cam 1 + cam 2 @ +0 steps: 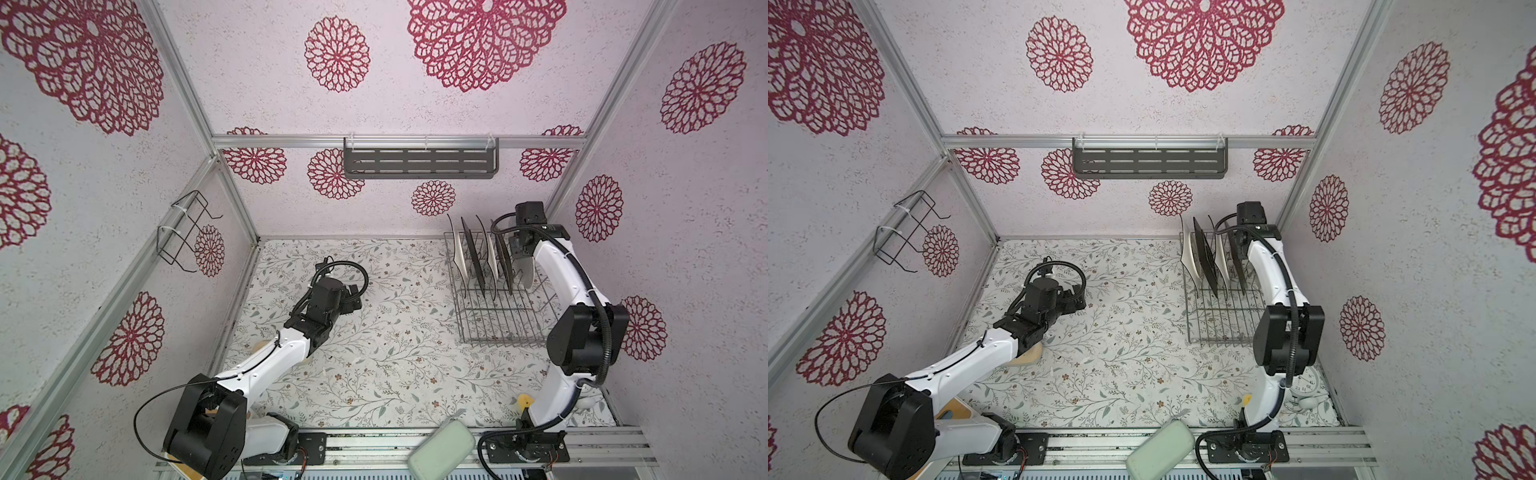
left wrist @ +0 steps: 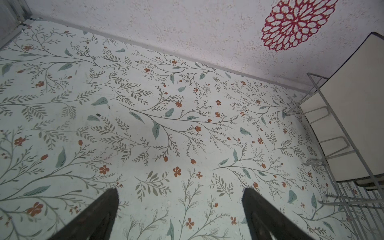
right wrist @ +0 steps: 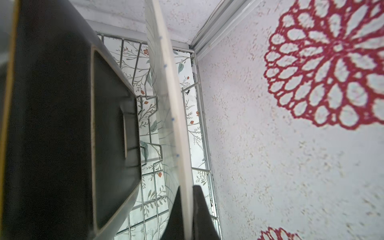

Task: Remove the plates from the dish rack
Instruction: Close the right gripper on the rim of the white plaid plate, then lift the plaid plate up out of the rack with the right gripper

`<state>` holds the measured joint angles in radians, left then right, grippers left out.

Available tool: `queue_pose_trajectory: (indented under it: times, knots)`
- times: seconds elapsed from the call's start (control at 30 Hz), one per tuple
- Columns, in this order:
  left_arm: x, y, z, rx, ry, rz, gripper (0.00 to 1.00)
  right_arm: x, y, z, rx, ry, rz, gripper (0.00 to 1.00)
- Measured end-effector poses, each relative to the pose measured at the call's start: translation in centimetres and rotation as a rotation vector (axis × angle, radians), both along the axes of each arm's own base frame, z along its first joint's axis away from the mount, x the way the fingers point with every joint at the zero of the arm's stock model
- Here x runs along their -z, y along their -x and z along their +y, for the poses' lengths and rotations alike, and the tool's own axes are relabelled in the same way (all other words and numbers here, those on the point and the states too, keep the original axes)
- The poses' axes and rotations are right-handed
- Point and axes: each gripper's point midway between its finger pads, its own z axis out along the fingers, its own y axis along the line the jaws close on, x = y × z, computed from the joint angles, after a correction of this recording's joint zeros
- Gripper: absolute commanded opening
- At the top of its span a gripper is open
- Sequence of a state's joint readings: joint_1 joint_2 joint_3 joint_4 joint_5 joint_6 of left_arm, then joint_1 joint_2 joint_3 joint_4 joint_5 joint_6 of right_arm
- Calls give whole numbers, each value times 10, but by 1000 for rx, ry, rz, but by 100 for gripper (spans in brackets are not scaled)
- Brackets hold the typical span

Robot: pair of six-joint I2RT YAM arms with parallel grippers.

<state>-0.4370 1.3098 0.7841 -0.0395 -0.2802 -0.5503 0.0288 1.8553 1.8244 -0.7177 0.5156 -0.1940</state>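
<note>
The silver wire dish rack [image 1: 500,328] stands at the back right of the table. Several plates stand upright in its rear rows: a white one with a black rim [image 1: 459,251] at the left end, then a dark one, another white one and a dark one. My right gripper [image 3: 187,187] is shut on the rim of the round cream plate with grid lines [image 3: 168,83], the rightmost one [image 1: 527,270]. A dark brown plate [image 3: 62,124] stands just beside it. My left gripper [image 2: 180,190] hangs open over bare table [image 1: 353,300], left of the rack.
A dark grey slotted shelf [image 1: 419,162] hangs on the back wall. A black wire holder [image 1: 187,232] is fixed to the left wall. A pale green pad [image 1: 440,449] lies at the front edge, and a white clock [image 1: 1306,384] sits behind the right arm's base.
</note>
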Motion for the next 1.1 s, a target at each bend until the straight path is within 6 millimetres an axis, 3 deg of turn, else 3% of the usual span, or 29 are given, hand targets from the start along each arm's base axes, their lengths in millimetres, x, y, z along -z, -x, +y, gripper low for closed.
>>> queue_pose_trajectory:
  times: [0.23, 0.63, 0.9, 1.1]
  knots:
    - [-8, 6, -2, 10, 3, -9, 97, -25, 9, 1, -9, 1, -54, 0]
    - [-15, 15, -15, 39, -16, -4, 97, -51, 25, 6, -29, 20, -123, 0]
    - [-25, 21, -13, 34, -13, -9, 97, -82, 37, 21, -61, 50, -184, 0]
    - [-30, 27, -12, 33, 2, -1, 97, -120, 55, 43, -107, 46, -284, 0]
